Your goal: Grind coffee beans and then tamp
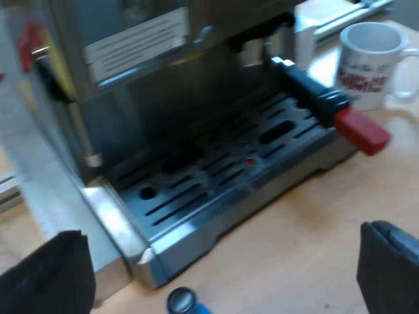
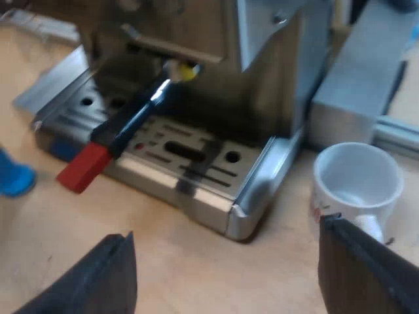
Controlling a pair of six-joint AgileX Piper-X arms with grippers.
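- Now your left gripper (image 1: 219,278) hangs released, fingers wide apart, over the tabletop (image 1: 294,248), holding nothing.
- Ahead of it you see the espresso machine (image 1: 131,85), the holder (image 1: 317,98) locked into its front, red handle end pointing out.
- The blue tamper (image 1: 183,302) stands close to that gripper, apart from both fingers.
- Your right gripper (image 2: 226,275) is released too, the mug (image 2: 357,180) just beside one finger.

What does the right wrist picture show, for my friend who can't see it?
The holder is locked into the front of the espresso machine, its dark handle reaching out over the drip tray to a red end. A white mug stands near the machine, and the right gripper hovers open and empty.
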